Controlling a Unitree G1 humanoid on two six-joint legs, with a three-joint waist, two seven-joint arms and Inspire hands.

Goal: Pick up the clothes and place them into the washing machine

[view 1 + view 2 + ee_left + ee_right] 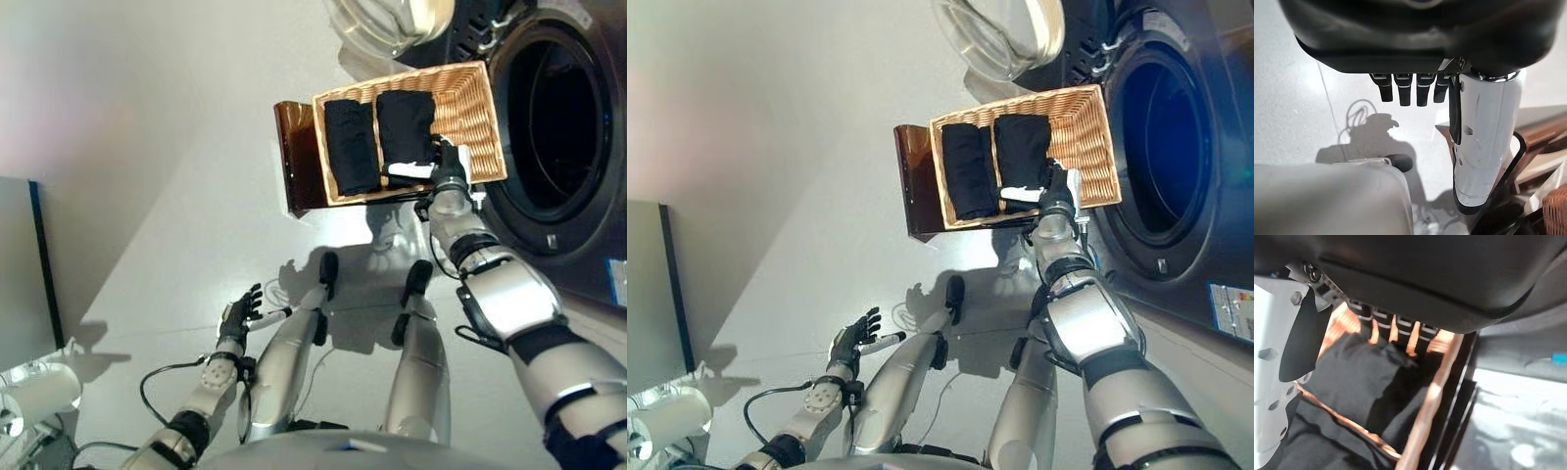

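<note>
A wicker basket (490, 108) stands on a brown stool (294, 157) before the washing machine. Two folded black clothes lie in it side by side, one to the left (351, 147) and one to the right (405, 122). My right hand (449, 166) reaches over the basket's near rim onto the right cloth (1352, 382). Its fingers (1400, 325) are straight against the fabric and the white-covered thumb (1273, 357) stands apart, with nothing gripped. My left hand (238, 315) hangs low at the left, away from the basket, fingers (1408, 90) spread and empty.
The washing machine's dark drum (558, 117) gapes just right of the basket. Its glass door (392, 24) is swung open above. A grey cabinet (20, 264) stands at the far left, with pale floor between it and the stool.
</note>
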